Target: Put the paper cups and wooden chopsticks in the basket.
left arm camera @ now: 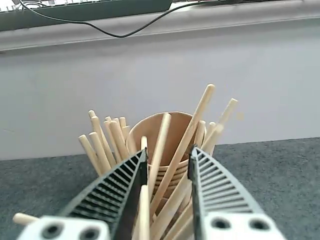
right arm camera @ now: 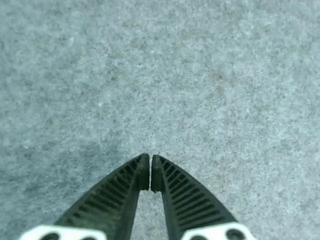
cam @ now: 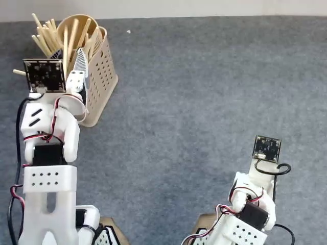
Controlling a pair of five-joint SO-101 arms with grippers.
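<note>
Right gripper (right arm camera: pixel 150 160), tips pressed together, holds nothing over the grey table (right arm camera: pixel 210 75). Left gripper (left arm camera: pixel 167 155) hangs partly open above the basket (cam: pixel 102 76), with chopsticks (left arm camera: pixel 186 145) rising between its jaws; contact is unclear. Behind them stands a paper cup (left arm camera: pixel 177 127), its lower part hidden

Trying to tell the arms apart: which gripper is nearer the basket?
Left. The left gripper hangs open directly over the basket, its tips among the wooden chopsticks standing in it. The right gripper is shut over the grey table, well away from the basket.
</note>
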